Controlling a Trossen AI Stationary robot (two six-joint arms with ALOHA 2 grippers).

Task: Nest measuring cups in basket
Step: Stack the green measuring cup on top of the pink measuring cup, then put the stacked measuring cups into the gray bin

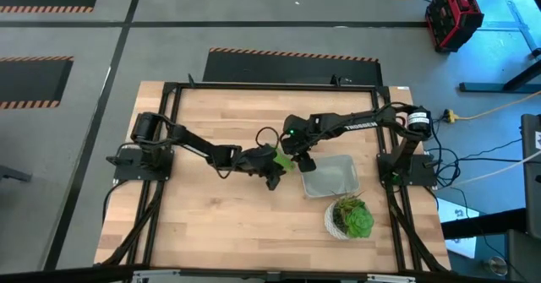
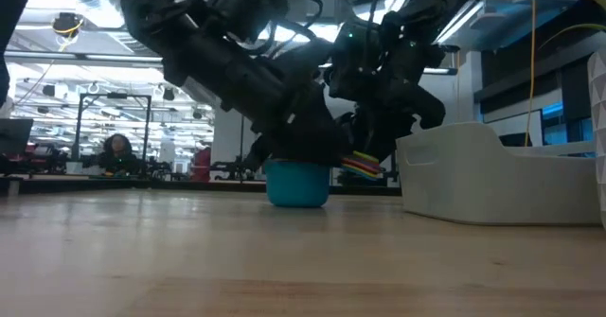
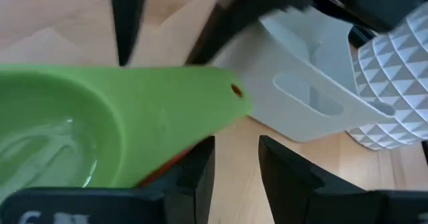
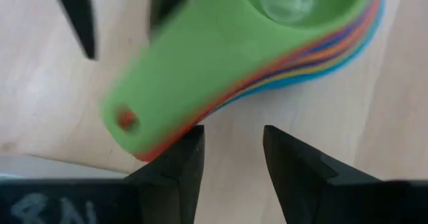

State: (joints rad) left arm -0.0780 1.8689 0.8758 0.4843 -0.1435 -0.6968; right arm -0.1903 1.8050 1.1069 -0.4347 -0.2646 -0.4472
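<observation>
The nested measuring cups (image 4: 281, 37) sit mid-tabletop, just beside the basket (image 1: 331, 177); left gripper (image 3: 235, 167) and right gripper (image 4: 231, 160) both hover released, grasping nothing.

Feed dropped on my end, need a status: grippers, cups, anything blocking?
Both grippers, left and right, open beside nested measuring cups. Stack on table left of basket, not in it. White plant pot beside basket, clear of path.

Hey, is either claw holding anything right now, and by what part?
Apparently nothing. The stacked measuring cups rest on the table; the left claw and right claw stand open at the handles, gaps empty.
</observation>
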